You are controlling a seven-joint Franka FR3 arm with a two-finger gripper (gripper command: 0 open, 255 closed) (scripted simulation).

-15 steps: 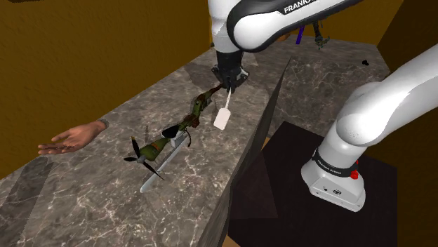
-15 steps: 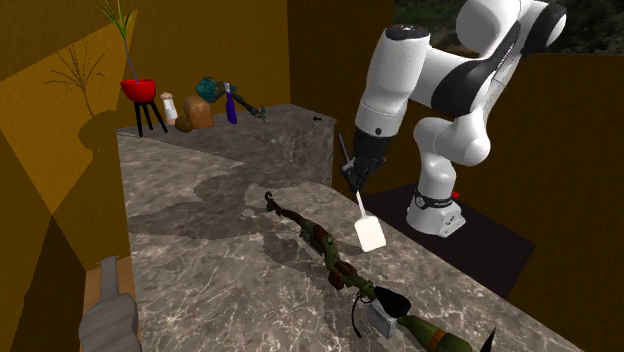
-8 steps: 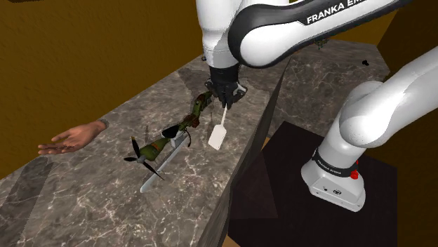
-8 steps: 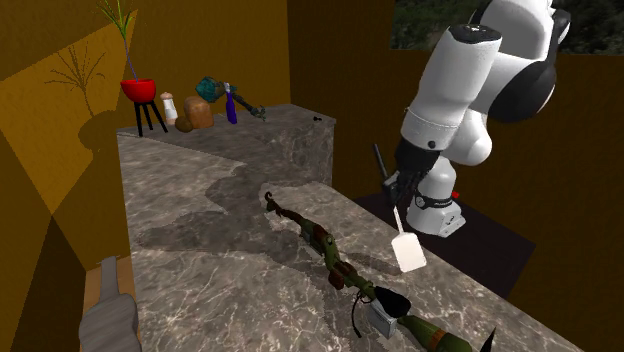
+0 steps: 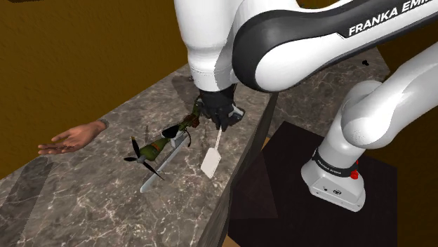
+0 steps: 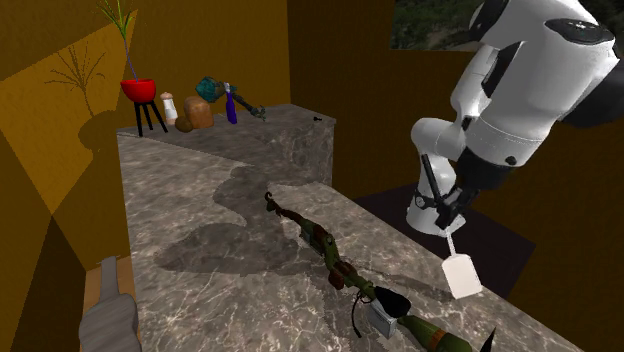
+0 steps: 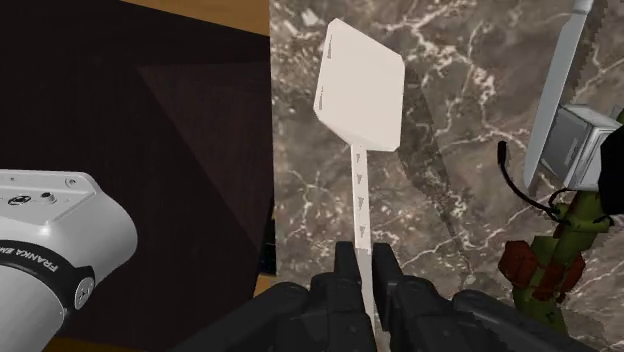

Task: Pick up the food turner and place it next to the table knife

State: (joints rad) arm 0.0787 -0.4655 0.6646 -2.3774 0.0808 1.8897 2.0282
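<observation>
The food turner (image 5: pixel 210 161) is white, with a flat square blade and a thin handle. My gripper (image 5: pixel 222 121) is shut on the handle's end, and the blade hangs down over the marble counter (image 5: pixel 91 189) close to its edge. In the second exterior view the food turner (image 6: pixel 461 276) dangles below the gripper (image 6: pixel 447 215). In the wrist view the black fingers (image 7: pixel 346 265) clasp the turner (image 7: pixel 360 95) by its handle. The table knife (image 5: pixel 165 163) lies flat on the counter, a little toward the shoulder view's left of the blade. The wrist view shows the table knife (image 7: pixel 561 90) off to one side of the turner.
A green-brown toy rifle (image 5: pixel 186 124) and a toy plane (image 5: pixel 145 148) lie against the knife. A model hand (image 5: pixel 70 138) rests farther along the counter. The counter's drop-off (image 5: pixel 242 175) is beside the turner. A red potted plant (image 6: pixel 138 90) and small items stand at the far end.
The arm has carried the turner along the counter edge toward the shoulder view's lower left, closer to the knife. The grip on the handle is unchanged.
</observation>
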